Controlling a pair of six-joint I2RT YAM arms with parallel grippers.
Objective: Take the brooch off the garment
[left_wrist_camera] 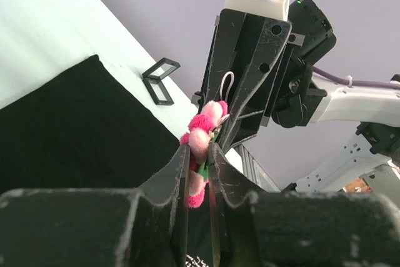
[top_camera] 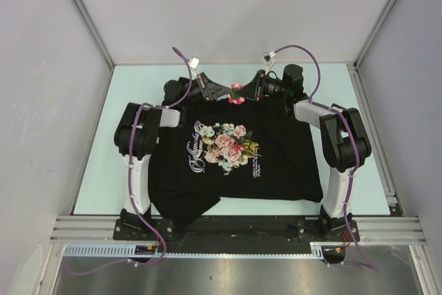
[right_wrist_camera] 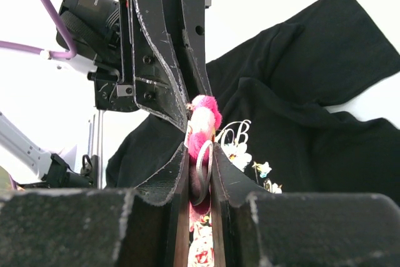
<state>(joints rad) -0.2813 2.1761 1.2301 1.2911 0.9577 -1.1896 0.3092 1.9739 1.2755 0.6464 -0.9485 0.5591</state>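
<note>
Top cam hangs high above and behind the arm bases, looking down on the whole counter from far off. Left wrist cam peeks out between its own jaws, real close, facing the right gripper head-on. Right wrist cam is the mirror of that, staring at the left gripper. All three catch the brooch held up between the two grippers.

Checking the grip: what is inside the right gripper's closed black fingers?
The right gripper pinches a thin metal loop, the fluffy pink flower brooch sticking out above. Its fingers cover anything deeper, so the fastening cannot be seen.
</note>
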